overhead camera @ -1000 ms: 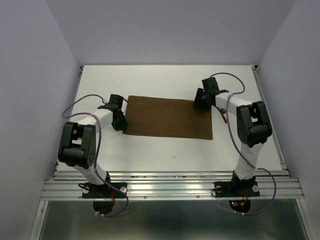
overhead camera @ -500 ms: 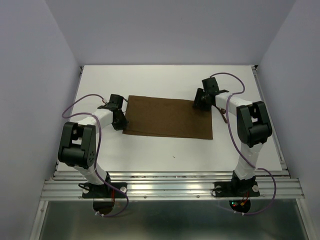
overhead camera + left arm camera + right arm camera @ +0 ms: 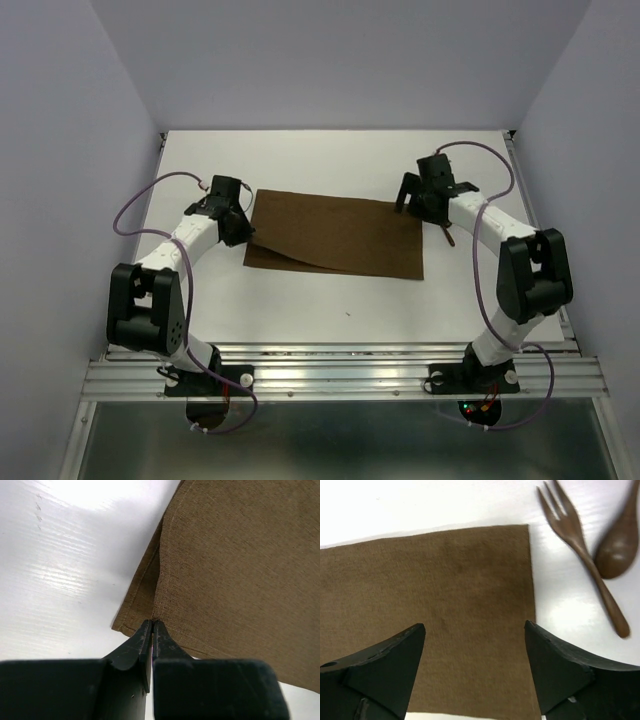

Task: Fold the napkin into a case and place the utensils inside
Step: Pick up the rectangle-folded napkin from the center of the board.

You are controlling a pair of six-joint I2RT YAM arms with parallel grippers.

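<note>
The dark brown napkin (image 3: 340,235) lies as a wide rectangle on the white table; no narrow case shows. My left gripper (image 3: 238,225) is shut on the napkin's left edge, its fingertips (image 3: 152,622) pinching the top layer of the napkin (image 3: 235,570) and lifting it slightly off a lower layer. My right gripper (image 3: 412,205) hovers open over the far right corner, its jaws wide apart above the napkin (image 3: 445,580) with nothing between them (image 3: 475,625). The utensils lie on the table just right of the cloth: a fork (image 3: 575,535) and a spoon (image 3: 620,545), the spoon's bowl beside the fork's handle.
The white table (image 3: 330,310) is bounded by pale walls on three sides and a metal rail (image 3: 340,375) at the near edge. Purple cables loop from both arms. The utensils (image 3: 449,237) lie beside the right forearm.
The left gripper closed on the napkin's left edge and raised it, making a crease near the front left corner. The right gripper opened wide and pulled back off the cloth's corner.
</note>
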